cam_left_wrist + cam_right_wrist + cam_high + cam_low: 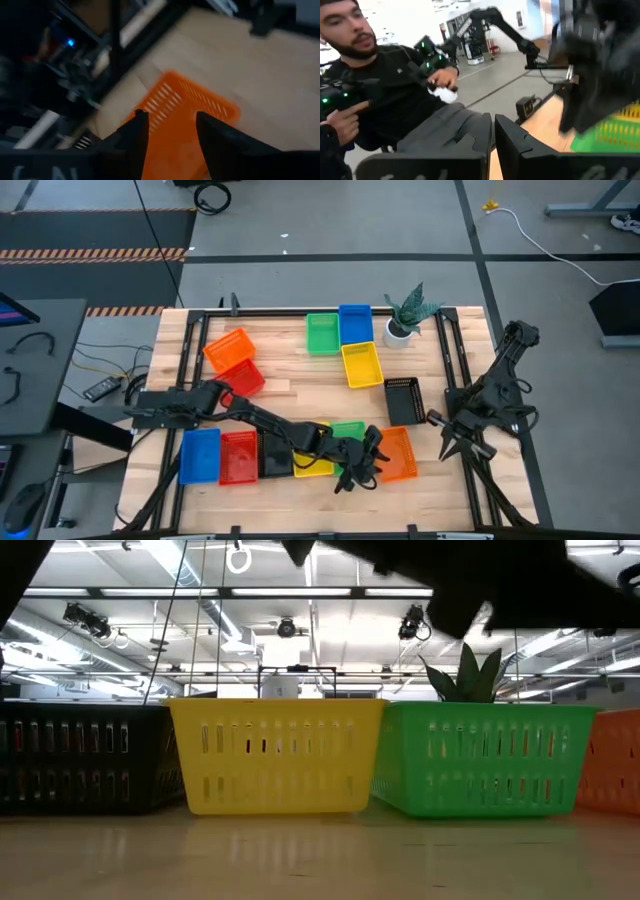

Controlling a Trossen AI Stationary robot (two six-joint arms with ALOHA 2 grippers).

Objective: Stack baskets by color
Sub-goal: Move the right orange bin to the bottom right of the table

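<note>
Several baskets stand in a row on their bases along the table's near edge: blue (pixel 200 455), red (pixel 238 457), black (pixel 275 460), yellow (pixel 312 464), green (pixel 347 431) and orange (pixel 399 453). My left gripper (pixel 362 463) is open just above the orange basket (pixel 187 107), at its left end; the basket shows between and beyond the two fingers. More baskets lie farther back: orange (pixel 230 346), red (pixel 245 378), green (pixel 322 333), blue (pixel 355 322), yellow (pixel 361 364) and black (pixel 402 400). My right gripper (pixel 492 134) waits shut and empty over the table's right side. My left gripper stands open over the orange basket's left end (pixel 170 105), slanting down from the table's left. Whether either finger (pixel 137 131) touches the basket I cannot tell. The basket sits flat on the table.
A green plant in a white pot (pixel 408 315) stands at the far right. In the low view the black (pixel 80 755), yellow (pixel 275 755), green (pixel 480 760) and orange (pixel 612 775) baskets stand side by side. A person (pixel 385 95) sits beyond the table's near edge.
</note>
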